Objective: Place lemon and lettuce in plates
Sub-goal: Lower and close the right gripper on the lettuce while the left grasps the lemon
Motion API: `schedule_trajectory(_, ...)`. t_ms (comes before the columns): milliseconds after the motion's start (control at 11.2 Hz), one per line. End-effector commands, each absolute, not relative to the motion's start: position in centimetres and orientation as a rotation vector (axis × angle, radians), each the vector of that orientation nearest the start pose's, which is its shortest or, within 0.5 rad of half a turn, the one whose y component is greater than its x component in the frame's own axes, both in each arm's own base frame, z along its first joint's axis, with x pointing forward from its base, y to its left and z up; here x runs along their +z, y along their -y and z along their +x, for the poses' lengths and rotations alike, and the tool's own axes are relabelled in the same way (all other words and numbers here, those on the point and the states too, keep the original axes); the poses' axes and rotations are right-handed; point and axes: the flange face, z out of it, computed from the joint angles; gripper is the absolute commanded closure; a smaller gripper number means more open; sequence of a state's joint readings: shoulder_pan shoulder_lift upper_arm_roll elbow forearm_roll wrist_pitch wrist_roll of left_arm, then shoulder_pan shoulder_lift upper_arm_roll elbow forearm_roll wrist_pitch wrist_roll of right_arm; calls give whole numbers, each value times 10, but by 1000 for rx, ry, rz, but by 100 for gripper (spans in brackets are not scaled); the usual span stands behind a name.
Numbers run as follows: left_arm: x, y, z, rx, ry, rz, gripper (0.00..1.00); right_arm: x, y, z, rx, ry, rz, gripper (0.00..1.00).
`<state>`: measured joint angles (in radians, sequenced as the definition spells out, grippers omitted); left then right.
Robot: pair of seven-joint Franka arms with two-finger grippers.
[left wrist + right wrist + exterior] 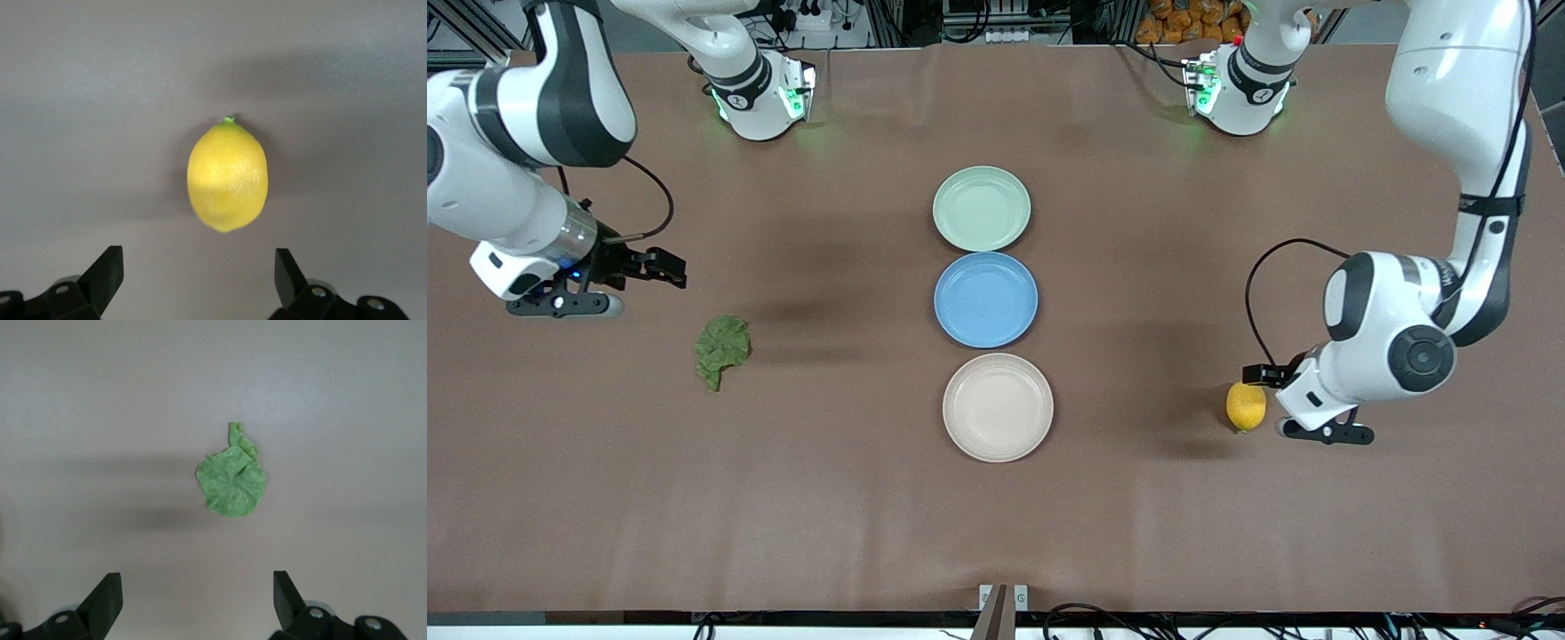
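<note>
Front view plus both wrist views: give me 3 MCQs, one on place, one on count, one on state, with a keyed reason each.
1. Where does the lemon lie?
A. in the beige plate
B. on the table toward the left arm's end
C. in the blue plate

2. How many round plates stand on the table?
A. two
B. three
C. four

3. What state is the left pincer in?
A. shut on the lemon
B. shut on nothing
C. open, holding nothing

Key:
1 B: it rests on bare cloth, apart from the beige plate.
2 B: mint plate, blue plate and beige one in a row.
3 C: its fingers stand wide apart, clear of the lemon.
</note>
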<state>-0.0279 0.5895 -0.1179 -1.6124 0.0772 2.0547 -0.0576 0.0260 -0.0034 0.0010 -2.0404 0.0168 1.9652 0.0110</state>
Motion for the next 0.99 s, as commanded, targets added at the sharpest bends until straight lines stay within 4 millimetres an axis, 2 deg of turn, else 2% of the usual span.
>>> schedule_trajectory(0, 236, 93, 674, 179, -240, -3102, 0, 384, -16, 537, 72, 37, -3126, 0)
schedule_trajectory(179, 226, 96, 674, 181, -240, -3103, 0, 341, -14, 533, 8, 31, -3128, 0)
schedule_trajectory(716, 188, 101, 676, 157, -252, -3119, 0, 257, -10, 548, -48, 77, -3161, 0)
schedule_trajectory(806, 188, 95, 678, 143, -230, -3131, 43, 243, -9, 549, -58, 78, -3162, 0)
schedule_trajectory(896, 188, 94, 679, 142, -234, -3131, 98, 234, -1, 551, -75, 65, -3168, 0)
